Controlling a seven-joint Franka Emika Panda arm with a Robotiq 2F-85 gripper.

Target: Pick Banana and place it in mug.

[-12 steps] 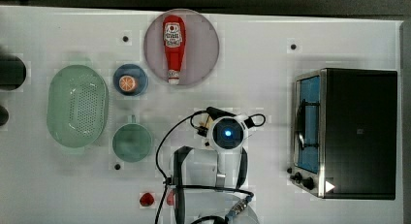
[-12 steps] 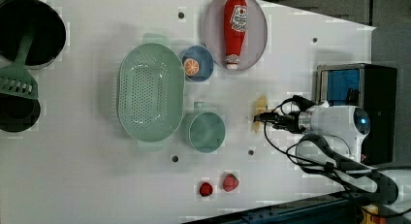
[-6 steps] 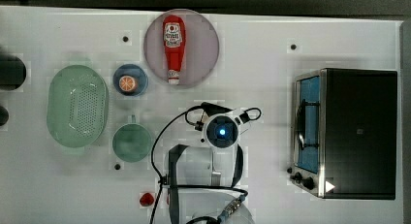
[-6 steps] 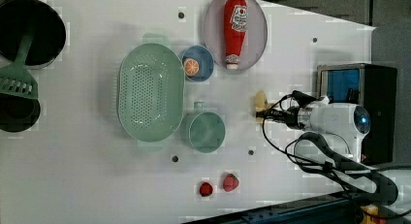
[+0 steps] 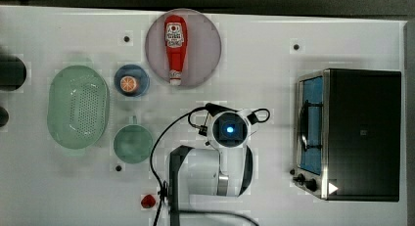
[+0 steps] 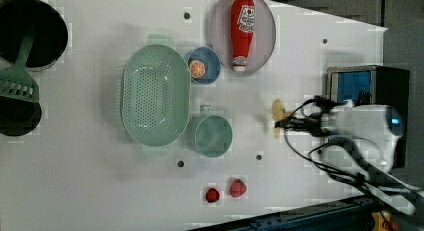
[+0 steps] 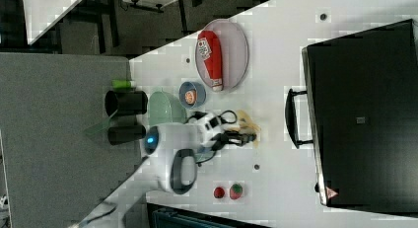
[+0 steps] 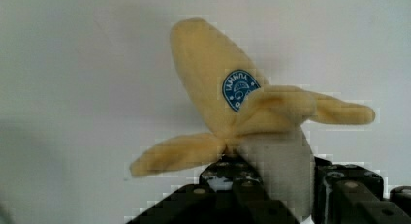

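Figure: the grasp stage of the banana-to-mug task. The gripper [image 8: 271, 185] has its fingers partly closed on the pale core of the plush banana [image 8: 228, 93], whose peel flaps splay outward, presumably because the grip sits at the peeled end, leaving the flaps free. In the left view the banana [image 6: 276, 116] appears right of centre, at the tip of the gripper [image 6: 292, 124], well apart from the mug [image 6: 213, 136], which stands open-mouth-up at centre, just beside the colander [image 6: 156, 101]. The mug's upright, unobstructed opening suits a drop from above.

Counts on the counter [image 5: 274, 45]: one banana, one mug [image 5: 133, 144], one colander [image 5: 78, 113], one blue bowl [image 5: 131, 80] holding one orange slice, one plate [image 5: 200, 35] carrying one ketchup bottle [image 5: 175, 47], one toaster oven [image 5: 352, 133] at the top view's right edge, and two strawberries [image 6: 238, 187] at the left view's lower centre.
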